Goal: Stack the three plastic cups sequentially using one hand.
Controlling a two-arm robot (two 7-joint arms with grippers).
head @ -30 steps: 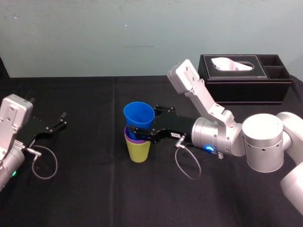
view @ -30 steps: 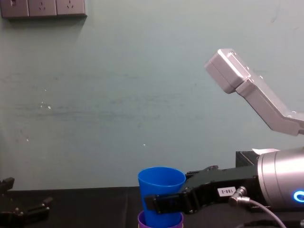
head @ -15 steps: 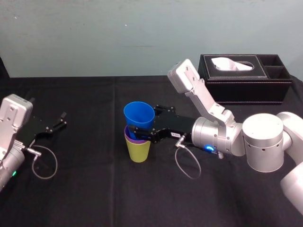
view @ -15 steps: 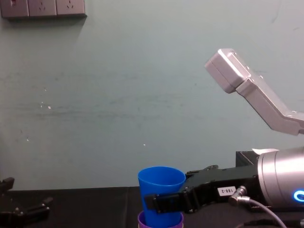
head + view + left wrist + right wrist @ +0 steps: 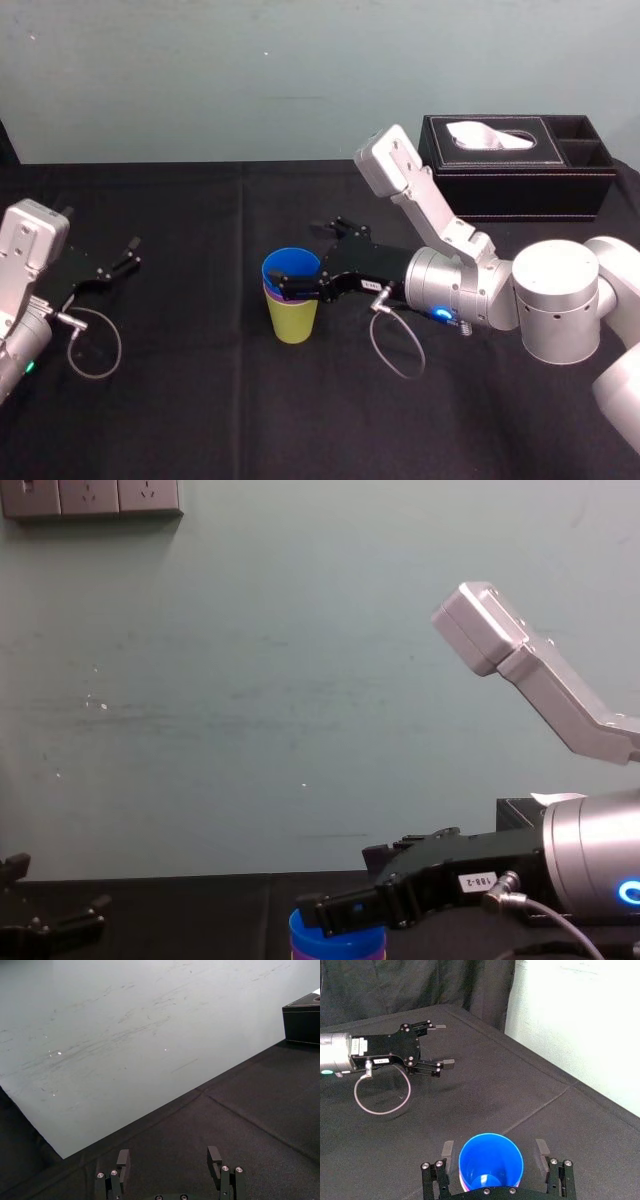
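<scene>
Nearest, at the left edge of the black table (image 5: 200,400), the left gripper (image 5: 169,1155) lies parked, fingers wide apart around nothing. Mid-table, the three cups stand nested as one upright stack: the yellow-green cup (image 5: 293,322) at the bottom, the purple cup (image 5: 275,297) showing as a thin rim, and the blue cup (image 5: 290,270) seated inside on top. They look smooth, tapered and light. The right gripper (image 5: 303,259) straddles the blue cup, its fingers spread on either side with a small gap each way. Stacking looks complete; the next move calls for drawing straight back without clipping the rim. A tissue box (image 5: 520,180) sits far right.
</scene>
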